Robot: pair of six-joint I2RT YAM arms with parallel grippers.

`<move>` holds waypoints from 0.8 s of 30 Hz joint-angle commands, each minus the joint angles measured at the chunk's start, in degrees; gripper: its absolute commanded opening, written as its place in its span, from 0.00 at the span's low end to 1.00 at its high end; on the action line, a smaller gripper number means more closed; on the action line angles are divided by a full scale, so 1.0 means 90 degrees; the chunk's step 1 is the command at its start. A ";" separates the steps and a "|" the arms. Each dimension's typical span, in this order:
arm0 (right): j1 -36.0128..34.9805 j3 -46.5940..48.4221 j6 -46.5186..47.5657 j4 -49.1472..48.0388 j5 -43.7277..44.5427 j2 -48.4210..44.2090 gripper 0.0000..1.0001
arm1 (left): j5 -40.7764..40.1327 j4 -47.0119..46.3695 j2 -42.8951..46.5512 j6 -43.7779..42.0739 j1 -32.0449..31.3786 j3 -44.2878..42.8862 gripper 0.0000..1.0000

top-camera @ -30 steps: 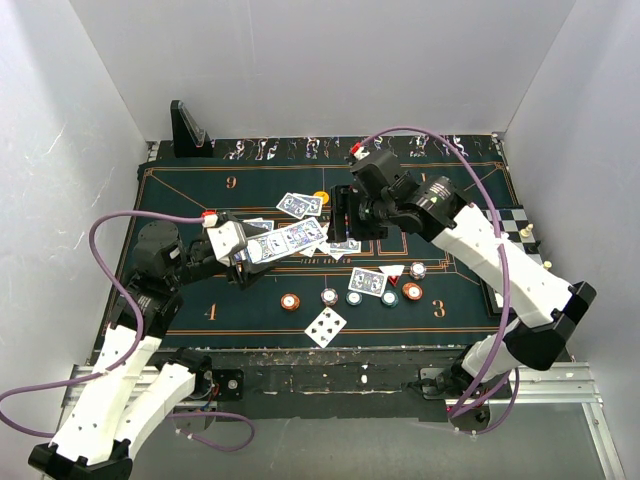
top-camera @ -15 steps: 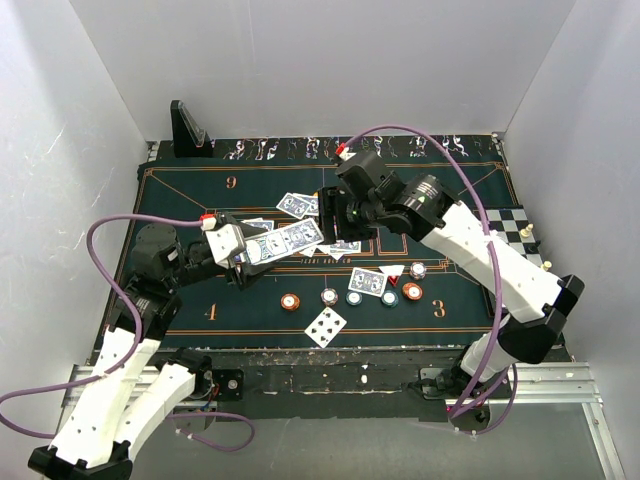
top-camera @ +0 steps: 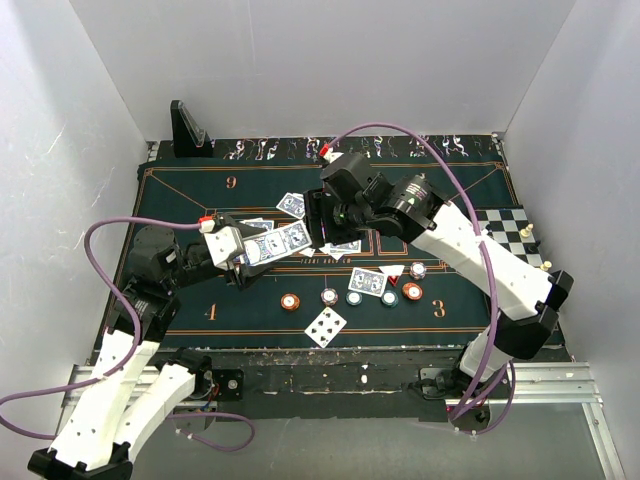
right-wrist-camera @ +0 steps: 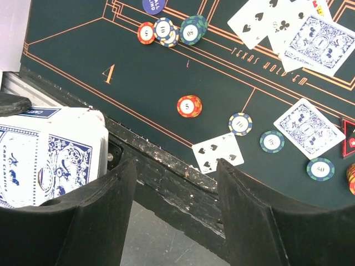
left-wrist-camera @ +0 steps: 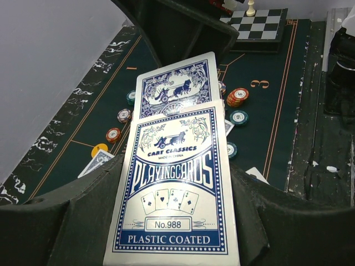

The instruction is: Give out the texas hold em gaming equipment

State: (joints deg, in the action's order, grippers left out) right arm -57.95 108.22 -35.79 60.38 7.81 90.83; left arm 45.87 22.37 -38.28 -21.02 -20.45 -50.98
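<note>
Top view: left gripper clamps the deck. The deck's long axis runs left to right, its free end pointing right at the right gripper, which sits just beside it with jaws apart and empty.
Left wrist: a thick stack of cards juts from the box's far end.
Right wrist: the deck lies left of the jaws, outside their gap.

Glossy card box, matt cloth mat

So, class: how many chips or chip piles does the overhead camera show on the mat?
6. Front row, left to right: orange chip, white-pink chip, teal chip, second teal chip, red pile; a white chip sits beyond it. More chips show only in wrist views.
</note>
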 commanded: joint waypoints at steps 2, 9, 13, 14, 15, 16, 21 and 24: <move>-0.0152 0.0436 0.0041 0.0029 0.0128 0.0171 0.66 | 0.0001 -0.0044 0.0074 -0.0106 0.0026 -0.0019 0.00; -0.0279 0.0417 0.0022 -0.0049 -0.0019 0.0386 0.66 | -0.0038 -0.0054 0.0084 -0.0097 0.0016 -0.0048 0.00; -0.0406 0.0582 0.0031 -0.0039 0.0010 0.0474 0.66 | -0.0028 -0.0064 0.0113 -0.0087 0.0026 -0.0019 0.00; -0.0445 0.0650 0.0031 -0.0029 0.0011 0.0504 0.66 | -0.0038 -0.0064 0.0113 -0.0106 0.0016 -0.0009 0.00; -0.0465 0.0757 0.0022 0.0029 0.0020 0.0552 0.66 | -0.0038 -0.0064 0.0113 -0.0097 0.0026 -0.0019 0.00; -0.0484 0.0836 0.0041 0.0058 0.0049 0.0591 0.66 | -0.0028 -0.0064 0.0113 -0.0097 0.0026 -0.0009 0.00; -0.0524 0.0944 0.0061 0.0108 0.0069 0.0592 0.66 | -0.0018 -0.0064 0.0103 -0.0087 0.0026 0.0020 0.00; -0.0446 0.0710 0.0139 0.0283 0.0381 0.0378 0.69 | -0.0047 -0.0064 0.0113 -0.0097 0.0016 0.0001 0.00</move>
State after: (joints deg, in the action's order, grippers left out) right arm -61.23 114.24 -35.03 63.72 9.76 96.29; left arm 45.23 23.07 -37.21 -21.47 -20.21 -50.98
